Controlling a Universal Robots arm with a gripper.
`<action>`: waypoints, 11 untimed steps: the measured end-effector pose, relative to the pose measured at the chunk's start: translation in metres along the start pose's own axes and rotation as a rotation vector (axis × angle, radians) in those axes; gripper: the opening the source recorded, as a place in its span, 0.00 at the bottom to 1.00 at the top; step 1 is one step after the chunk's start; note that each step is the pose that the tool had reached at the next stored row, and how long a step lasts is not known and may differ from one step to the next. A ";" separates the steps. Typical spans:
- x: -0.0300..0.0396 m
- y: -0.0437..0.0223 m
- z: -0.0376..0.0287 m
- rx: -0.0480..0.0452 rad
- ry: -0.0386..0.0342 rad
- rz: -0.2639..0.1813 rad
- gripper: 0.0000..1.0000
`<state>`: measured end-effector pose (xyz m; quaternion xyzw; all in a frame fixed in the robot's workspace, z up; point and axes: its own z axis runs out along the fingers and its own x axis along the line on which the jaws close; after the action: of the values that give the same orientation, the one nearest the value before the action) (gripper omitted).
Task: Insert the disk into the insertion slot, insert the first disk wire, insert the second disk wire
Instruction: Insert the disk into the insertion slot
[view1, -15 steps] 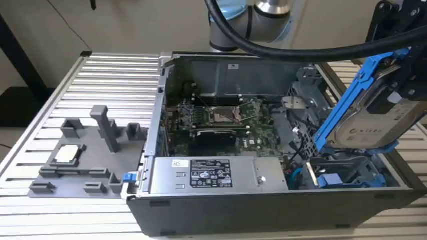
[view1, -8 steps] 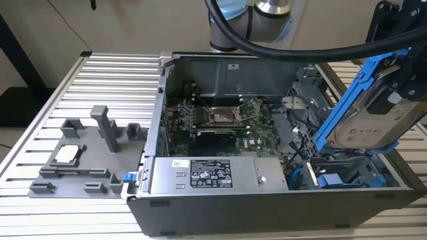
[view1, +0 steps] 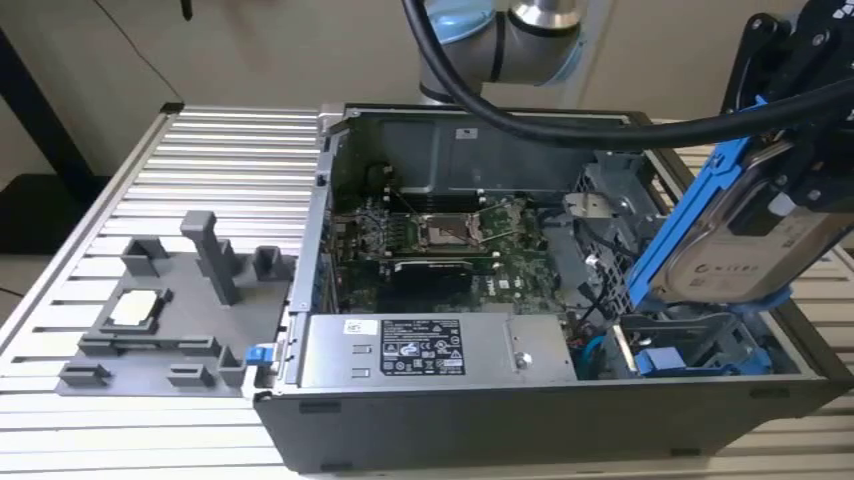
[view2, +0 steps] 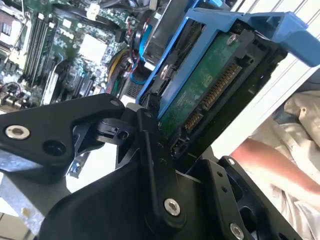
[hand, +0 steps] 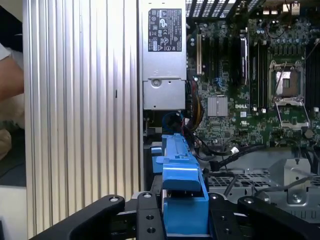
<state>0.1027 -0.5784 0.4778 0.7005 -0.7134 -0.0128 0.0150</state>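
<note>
The disk (view1: 741, 240) is clamped in the gripper (hand: 185, 220) and is held tilted, just above the insertion slot (view1: 687, 340). If it is lowered at this tilt, the blue carrier (view1: 674, 225) may be caught on the slot's rim, and the grip may be lost.

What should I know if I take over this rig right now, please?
Gripper: shut on the disk.
Disk: held tilted in the air above the slot, at the exterior view's right end of the computer case.
Done: disk picked up.
Left: disk not yet in the slot; its connector is bare, nothing plugged in.
</note>
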 end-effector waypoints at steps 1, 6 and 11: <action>0.0000 -0.0001 0.0012 0.0000 -0.0002 0.000 0.33; 0.0000 -0.0008 0.0059 0.0000 -0.0002 0.000 0.33; 0.0000 -0.0019 0.0102 0.0000 -0.0001 0.000 0.33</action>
<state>0.1042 -0.5785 0.4676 0.7005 -0.7134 -0.0128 0.0150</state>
